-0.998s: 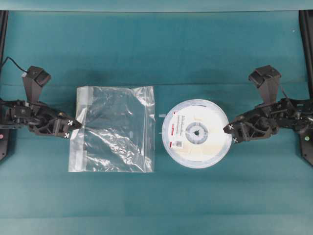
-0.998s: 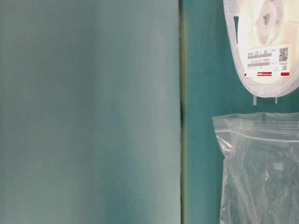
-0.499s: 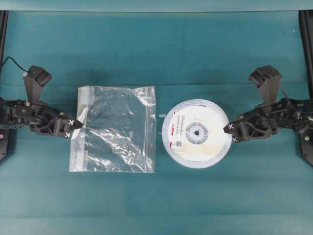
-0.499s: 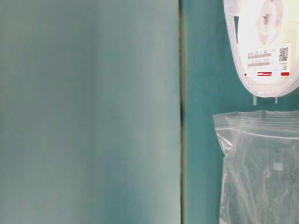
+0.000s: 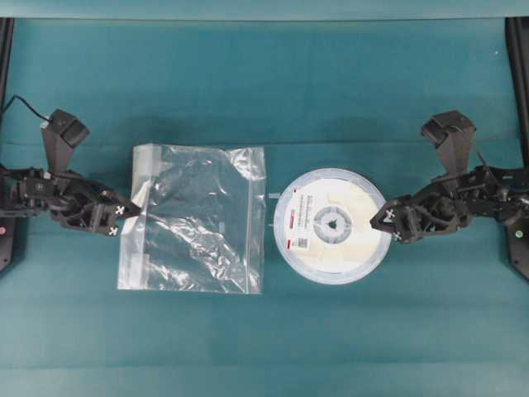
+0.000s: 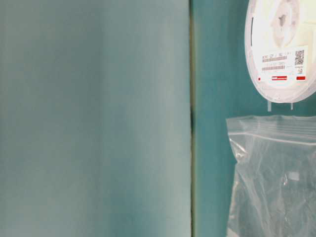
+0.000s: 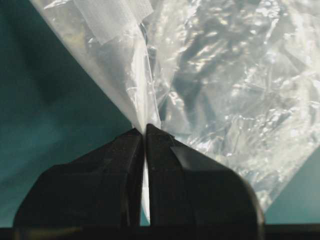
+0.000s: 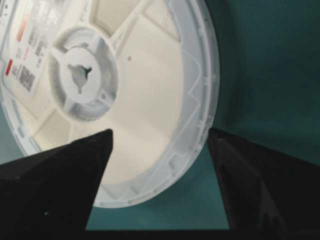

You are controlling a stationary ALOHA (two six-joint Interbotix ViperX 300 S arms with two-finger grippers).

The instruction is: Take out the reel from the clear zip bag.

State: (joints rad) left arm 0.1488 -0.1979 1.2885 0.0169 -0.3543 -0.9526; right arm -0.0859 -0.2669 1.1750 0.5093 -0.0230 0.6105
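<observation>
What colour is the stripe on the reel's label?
Red, on the reel's white label; clearest in the table-level view.

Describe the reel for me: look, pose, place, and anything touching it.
The reel is a flat round white plastic disc with a cream face, a grey hub with a small hole, and a white label with a red stripe and code. It lies flat on the table, fully out of the bag, just beside it with a small gap. The right pincer is open, its fingers straddling the reel's rim; contact cannot be told.

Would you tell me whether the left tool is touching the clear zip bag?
Touching: the left wrist view shows the left tool pinching the clear zip bag edge.
</observation>
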